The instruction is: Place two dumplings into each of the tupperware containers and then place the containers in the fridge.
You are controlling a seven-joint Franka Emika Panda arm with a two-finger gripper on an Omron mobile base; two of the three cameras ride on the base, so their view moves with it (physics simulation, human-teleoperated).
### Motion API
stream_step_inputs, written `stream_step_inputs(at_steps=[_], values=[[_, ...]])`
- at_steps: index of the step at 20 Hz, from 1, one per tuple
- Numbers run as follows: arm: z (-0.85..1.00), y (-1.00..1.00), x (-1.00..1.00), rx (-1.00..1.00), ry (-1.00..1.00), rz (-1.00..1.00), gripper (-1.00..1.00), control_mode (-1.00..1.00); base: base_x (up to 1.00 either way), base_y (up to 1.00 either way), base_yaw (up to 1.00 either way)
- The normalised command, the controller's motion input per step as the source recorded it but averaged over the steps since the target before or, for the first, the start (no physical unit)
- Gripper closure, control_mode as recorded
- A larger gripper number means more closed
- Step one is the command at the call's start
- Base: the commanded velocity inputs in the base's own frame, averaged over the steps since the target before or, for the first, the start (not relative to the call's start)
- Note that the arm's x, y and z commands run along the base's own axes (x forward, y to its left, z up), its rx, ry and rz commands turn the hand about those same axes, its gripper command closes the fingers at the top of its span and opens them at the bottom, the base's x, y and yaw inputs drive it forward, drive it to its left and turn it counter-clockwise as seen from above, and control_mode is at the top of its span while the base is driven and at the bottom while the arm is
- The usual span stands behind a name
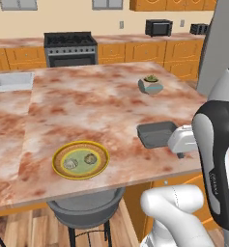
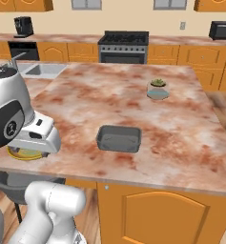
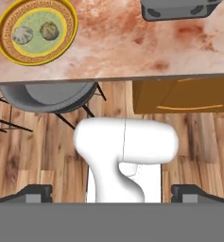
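Two dumplings (image 1: pixel 80 161) lie side by side on a yellow-rimmed plate (image 1: pixel 102 168), which sits near the front edge of the marble island counter (image 1: pixel 96 106). In the hand view the pale dumpling (image 3: pixel 23 34) is at nine o'clock of the browner one (image 3: pixel 49 30). A dark grey tupperware container (image 2: pixel 118 138) rests on the counter well apart from the plate, at about three o'clock of it in the left base view. A potted plant (image 2: pixel 158 89) stands farther back, toward one o'clock from the container. The gripper (image 3: pixel 111 194) hangs off the counter's front edge over the wooden floor, its fingers (image 3: pixel 35 193) spread wide and released, holding nothing. A grey stool (image 1: pixel 86 206) sits beneath the plate's edge of the counter
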Motion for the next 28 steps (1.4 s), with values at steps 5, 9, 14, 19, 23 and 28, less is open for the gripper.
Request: stream_step_inputs(at_steps=[5,9,14,19,23,28], values=[[0.0,0.0,0.0,0.0,0.0,0.0,-1.0,1.0,0.46,0.0,0.0],[0.0,0.0,0.0,0.0,0.0,0.0,-1.0,1.0,0.0,0.0,0.0],[-0.16,0.27,0.42,0.0,0.01,0.0,-1.0,-1.0,0.0,0.0,0.0],[-0.41,0.66,0.96,0.0,0.01,0.01,-1.0,-1.0,0.0,0.0,0.0],[-0.43,0.46,0.61,0.0,0.0,0.04,-1.0,-1.0,0.0,0.0,0.0],[-0.38,0.32,0.46,0.0,0.0,0.02,-1.0,-1.0,0.0,0.0,0.0]])
